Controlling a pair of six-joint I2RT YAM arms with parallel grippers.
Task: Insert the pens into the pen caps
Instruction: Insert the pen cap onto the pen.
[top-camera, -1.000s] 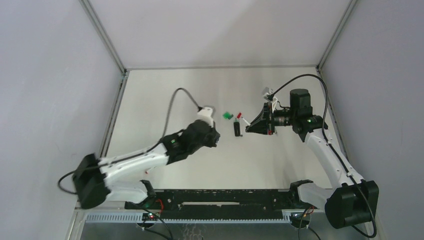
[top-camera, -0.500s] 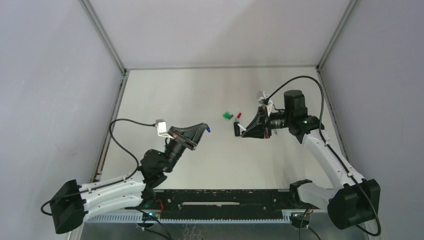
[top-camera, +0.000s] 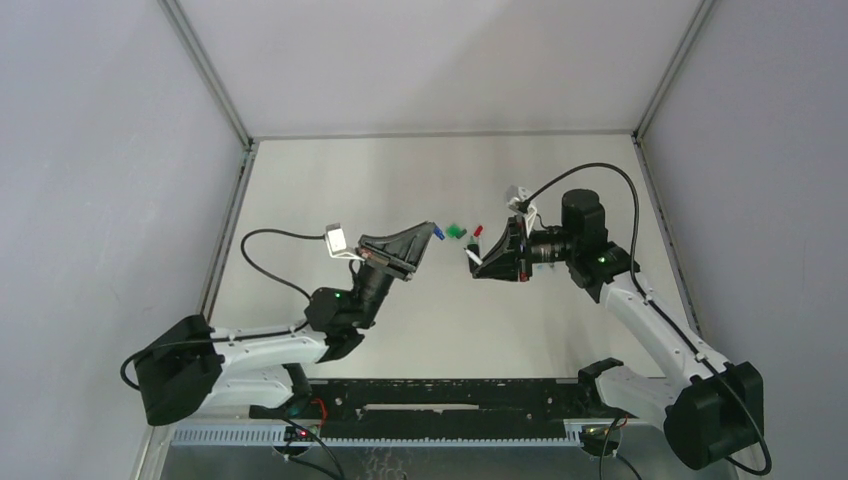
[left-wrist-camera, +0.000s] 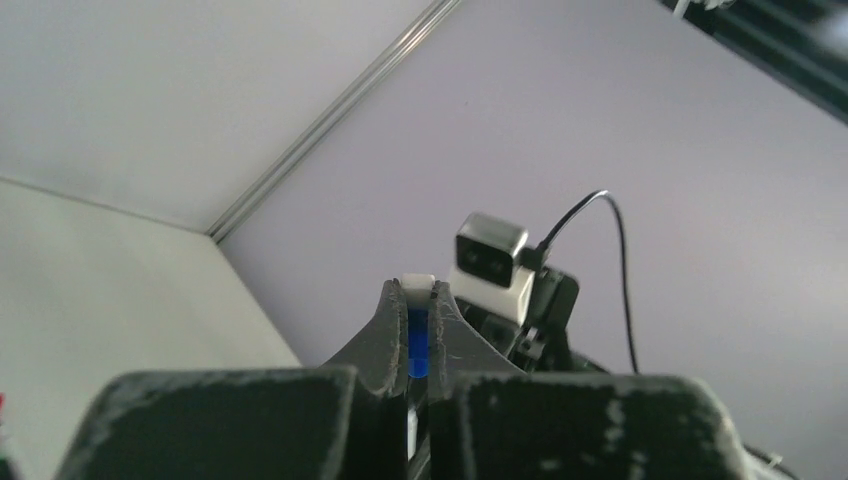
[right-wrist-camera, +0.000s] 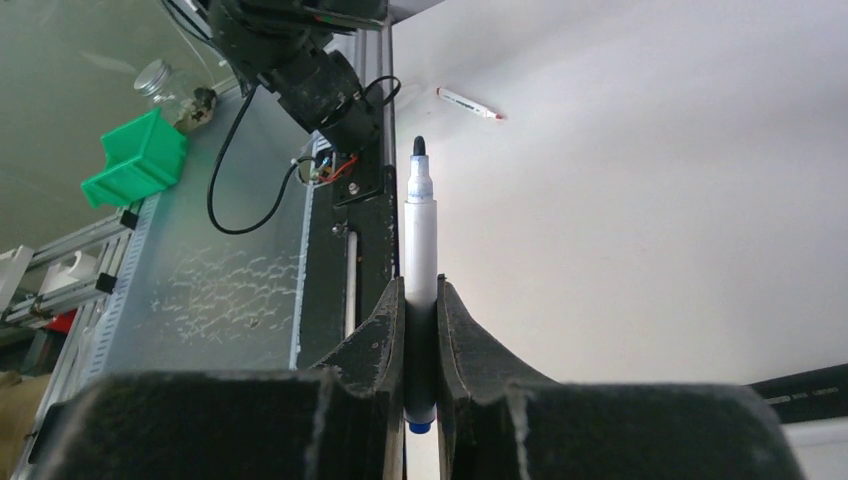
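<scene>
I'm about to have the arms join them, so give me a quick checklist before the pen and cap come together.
1. Cap held: left gripper shut on blue cap, ok.
2. Pen held: right gripper shut on white pen, ok.
3. Bare pen tip: ok.
4. Cap's open end facing the pen: cannot tell.
5. Tip lined up with cap: cannot tell; the top view shows a gap between them.

Your overhead view looks down from above and behind over the table (top-camera: 440, 180), left wrist view sits close behind its blue cap (left-wrist-camera: 418, 342), facing the right arm's camera (left-wrist-camera: 489, 262), right wrist view looks along its pen (right-wrist-camera: 420, 250) towards the front rail (right-wrist-camera: 322, 280), both shared overhead
</scene>
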